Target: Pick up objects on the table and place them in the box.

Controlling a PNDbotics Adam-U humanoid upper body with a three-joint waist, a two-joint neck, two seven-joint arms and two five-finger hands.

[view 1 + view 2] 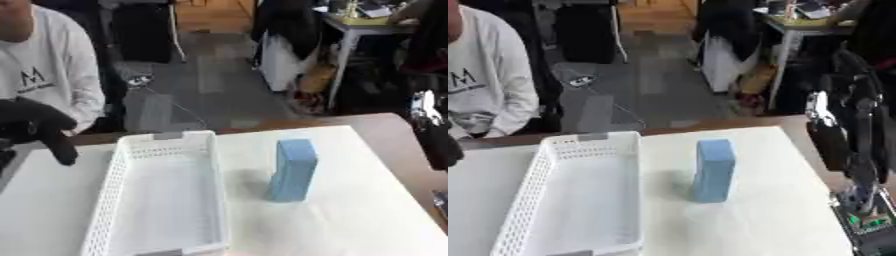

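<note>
A tall light-blue box (293,169) stands upright on the white table, just right of a white mesh basket (217,195) that holds nothing I can see. My left hand (37,126), black, hovers over the table's far left corner, left of the basket's far end, with fingers hanging relaxed and nothing in it. My right arm (843,127) comes up from the lower right corner, well right of the blue box. My right hand (866,212) shows only partly at the right edge, near the table's far right corner.
A white cover (350,220) lies over the table, with brown tabletop (394,131) bare at the far right corner. Grey tape marks the basket's end walls. Behind the table are floor, a desk and dark chairs.
</note>
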